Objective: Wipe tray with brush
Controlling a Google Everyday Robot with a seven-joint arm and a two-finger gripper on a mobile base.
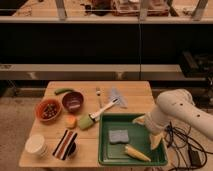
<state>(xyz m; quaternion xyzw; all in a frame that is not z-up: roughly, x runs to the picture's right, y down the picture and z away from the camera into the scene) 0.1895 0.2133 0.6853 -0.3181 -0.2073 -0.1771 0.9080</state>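
Gripper (148, 131) hangs over right part of tray (111, 150), jaws look spread, empty | brush (106, 108) lies on table (135, 92) just beyond tray's far-left corner, not yet taken | sponge (119, 135) inside tray | judgement: brush first, its white handle is free to grasp

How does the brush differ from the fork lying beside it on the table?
The brush has a white handle; the fork is grey metal. The brush looks thicker and longer than the slim fork. The brush lies diagonally by the tray's far left corner, while the fork points almost straight away, farther back. Both lie flat on the wooden table, outside the tray. The tool hangs over the tray's right side, touching neither.
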